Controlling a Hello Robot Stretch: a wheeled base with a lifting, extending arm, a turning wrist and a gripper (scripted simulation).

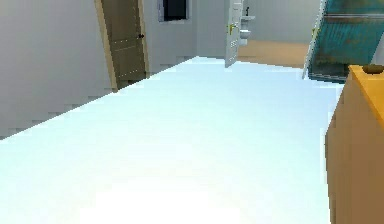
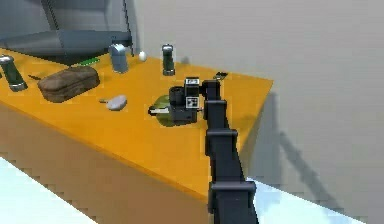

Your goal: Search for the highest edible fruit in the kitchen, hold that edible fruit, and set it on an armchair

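While a brown loaf (image 2: 68, 82) lies on the orange counter (image 2: 120, 130) at the left, a small green round thing (image 2: 159, 104) sits near the middle right by the hand (image 2: 173, 110), and I cannot tell what its fingers are doing or if it holds anything.

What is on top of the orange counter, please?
On the counter: a brown loaf, a grey jar, a dark shaker, a small grey thing and a round green thing, partly covered by the gripper.

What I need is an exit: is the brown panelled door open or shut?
Shut: the brown panelled door fills its frame, with no gap showing.
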